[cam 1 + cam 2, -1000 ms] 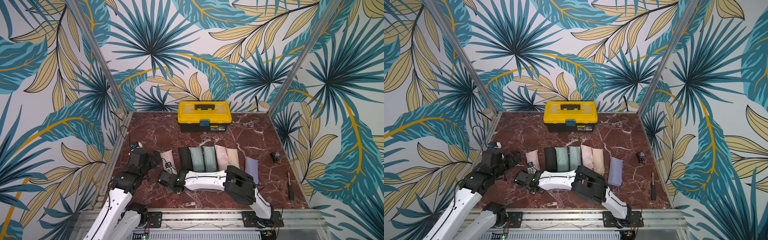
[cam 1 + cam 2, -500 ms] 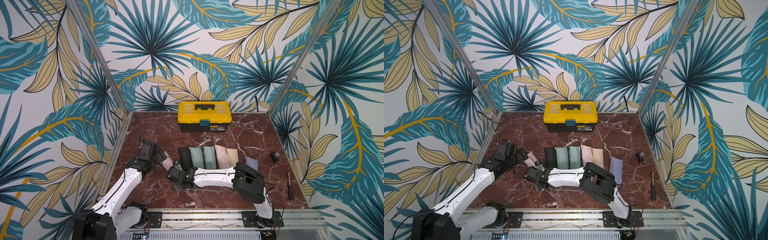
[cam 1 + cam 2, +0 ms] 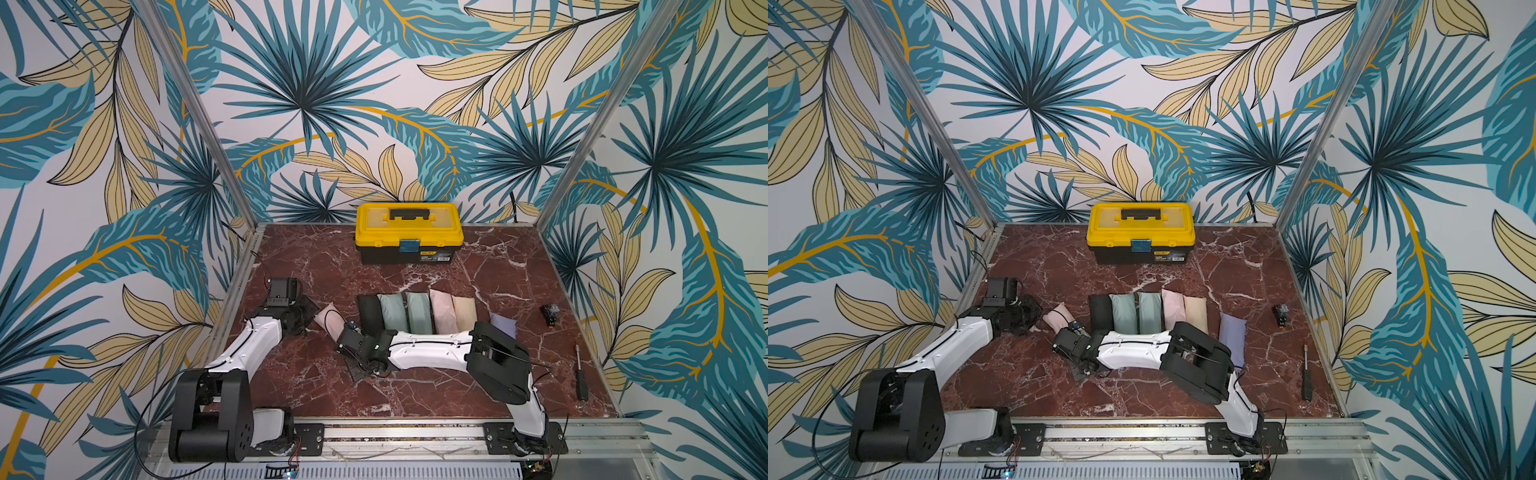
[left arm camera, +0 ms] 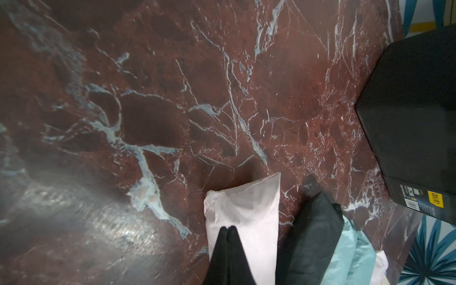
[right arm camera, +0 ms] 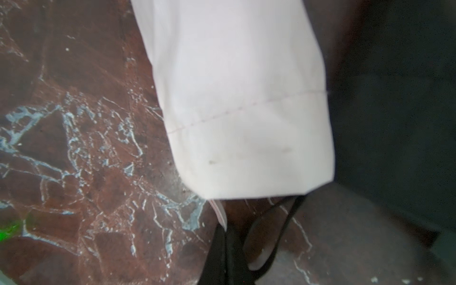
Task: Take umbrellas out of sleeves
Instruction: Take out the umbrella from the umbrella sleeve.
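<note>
Pink throughout: left pincer [image 4: 228, 228] shut just above closed end of sleeve [image 4: 249, 204], right pincer [image 5: 225, 232] on strap [image 5: 218, 212] at its mouth, long axis slanting between them.

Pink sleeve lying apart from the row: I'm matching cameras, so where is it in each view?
Top view: pink sleeve, angled, left of the row.
Top view: same spot.
Left wrist: it lies under the left claw.
Right wrist: its hemmed end fills much of the frame.
Shared landmark: black sleeve beside it.
</note>
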Controlling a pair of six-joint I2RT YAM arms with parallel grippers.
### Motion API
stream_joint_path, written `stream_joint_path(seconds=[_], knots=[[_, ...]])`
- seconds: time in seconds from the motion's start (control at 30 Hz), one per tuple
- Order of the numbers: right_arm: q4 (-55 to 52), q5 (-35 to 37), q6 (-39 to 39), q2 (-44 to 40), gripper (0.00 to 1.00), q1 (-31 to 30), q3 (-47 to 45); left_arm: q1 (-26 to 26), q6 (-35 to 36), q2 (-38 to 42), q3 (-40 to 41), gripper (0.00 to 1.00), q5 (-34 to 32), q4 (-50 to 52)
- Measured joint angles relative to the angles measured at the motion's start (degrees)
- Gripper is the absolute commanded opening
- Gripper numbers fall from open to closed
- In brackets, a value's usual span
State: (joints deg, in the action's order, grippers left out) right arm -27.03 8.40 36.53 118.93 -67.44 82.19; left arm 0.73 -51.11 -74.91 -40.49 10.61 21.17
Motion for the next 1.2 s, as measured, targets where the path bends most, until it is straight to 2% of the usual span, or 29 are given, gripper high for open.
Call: stream_joint_path(seconds=[0.1, 0.3, 0.33, 0.37, 0.57, 0.9, 1.0, 1.07, 1.2], knots=[[-0.04, -0.52, -0.22, 0.00, 0.00, 0.24, 0.07, 0.24, -0.76, 0.02, 0.00, 0.03, 0.92, -0.96], [0.00, -1.14, -0.17, 0.00, 0.00, 0.46, 0.07, 0.39, -1.75, -0.17, 0.07, 0.35, 1.22, -0.22], [0.02, -1.20, -0.17, 0.00, 0.00, 0.50, 0.04, 0.44, -1.95, -0.50, 0.07, 0.45, 1.29, 0.04], [0.07, -1.25, -0.17, 0.00, 0.00, 0.55, 0.00, 0.46, -2.10, -0.94, 0.07, 0.48, 1.42, 0.33], [0.68, -1.40, -0.13, -0.11, 0.00, 0.61, -0.31, 0.48, -3.41, -4.44, 0.07, 0.47, 1.70, 1.42], [1.75, -1.66, -0.11, -0.11, 0.00, 0.70, -0.57, 0.57, -3.87, -7.96, -2.03, 0.32, 1.84, 1.79], [1.75, -1.84, -0.11, -0.11, 0.00, 0.70, -0.57, 0.96, -3.80, -8.09, -2.32, 0.33, 1.77, 1.77], [1.75, -1.86, -0.13, -0.11, 0.00, 0.70, -0.57, 1.33, -3.78, -8.13, -2.49, 0.41, 1.64, 1.81], [1.75, -1.90, -0.13, -0.11, 0.00, 0.72, -0.57, 1.73, -4.04, -8.81, -3.04, 0.41, 1.75, 1.60]])
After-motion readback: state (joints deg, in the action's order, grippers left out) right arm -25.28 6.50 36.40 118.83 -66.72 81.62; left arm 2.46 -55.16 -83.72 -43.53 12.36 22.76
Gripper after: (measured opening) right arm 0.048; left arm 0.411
